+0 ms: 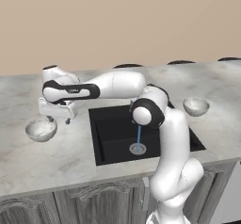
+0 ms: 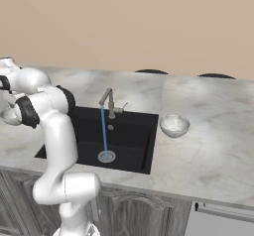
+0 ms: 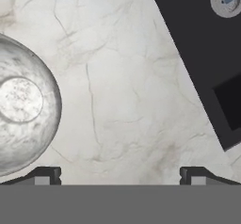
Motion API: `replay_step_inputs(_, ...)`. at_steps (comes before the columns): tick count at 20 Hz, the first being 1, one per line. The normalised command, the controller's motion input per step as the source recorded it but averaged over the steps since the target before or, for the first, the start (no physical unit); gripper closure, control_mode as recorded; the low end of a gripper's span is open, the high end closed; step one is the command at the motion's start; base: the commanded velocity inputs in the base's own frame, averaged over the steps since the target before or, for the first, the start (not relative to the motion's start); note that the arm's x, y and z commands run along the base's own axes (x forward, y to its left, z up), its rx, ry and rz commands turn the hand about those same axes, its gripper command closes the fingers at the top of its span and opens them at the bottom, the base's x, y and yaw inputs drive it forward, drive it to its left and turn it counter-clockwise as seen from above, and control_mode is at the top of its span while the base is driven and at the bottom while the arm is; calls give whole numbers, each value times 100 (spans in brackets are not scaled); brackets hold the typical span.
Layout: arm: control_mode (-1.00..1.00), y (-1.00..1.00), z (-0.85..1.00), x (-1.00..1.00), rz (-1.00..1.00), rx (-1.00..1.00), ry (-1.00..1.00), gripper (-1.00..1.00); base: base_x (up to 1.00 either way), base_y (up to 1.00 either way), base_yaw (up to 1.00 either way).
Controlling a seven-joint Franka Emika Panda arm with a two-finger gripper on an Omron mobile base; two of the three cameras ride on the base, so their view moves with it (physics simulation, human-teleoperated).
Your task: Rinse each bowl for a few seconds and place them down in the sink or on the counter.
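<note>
A: Largest item first?

B: The desk [image 1: 70, 157], a light-grey marbled worktop crossing the left base view from edge to edge, grey cabinet doors [image 1: 94, 202] below it along the bottom of the frame.

A: Next?

B: The sink [image 1: 113, 133], a black recessed basin at the centre of the left base view, and at centre-left of the right base view. A grey faucet [image 2: 110, 101] stands at its back edge. A thin blue stream of water [image 2: 103, 131] falls from the spout to the round metal drain [image 2: 106, 156].

A: The bowls?

B: Two, speckled white-grey, both upright on the desk. The left bowl [image 1: 41, 129] sits at middle left of the left base view, apart from the sink. In the hand view it lies at the left edge of the frame, cut off by it. The right bowl [image 1: 196, 106] sits at middle right, just beside the sink's right rim.

A: And the hand?

B: The hand [image 1: 60, 119] hangs over the desk at middle left of the left base view, just above and to the right of the left bowl. Its fingers stand wide apart, nothing between them; the hand view shows bare marble between the two tips.
</note>
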Motion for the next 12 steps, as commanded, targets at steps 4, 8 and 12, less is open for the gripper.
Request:
replay_step_inputs(4, -100, 0, -13, 6, 0, 3, -2, -100, 0, 0, 0)
replay_step_inputs(8, -100, 0, -7, 14, 0, 0, -2, -100, 0, 0, 0)
replay_step_inputs(12, -100, 0, -9, 13, 0, 0, -2, -100, 0, 0, 0)
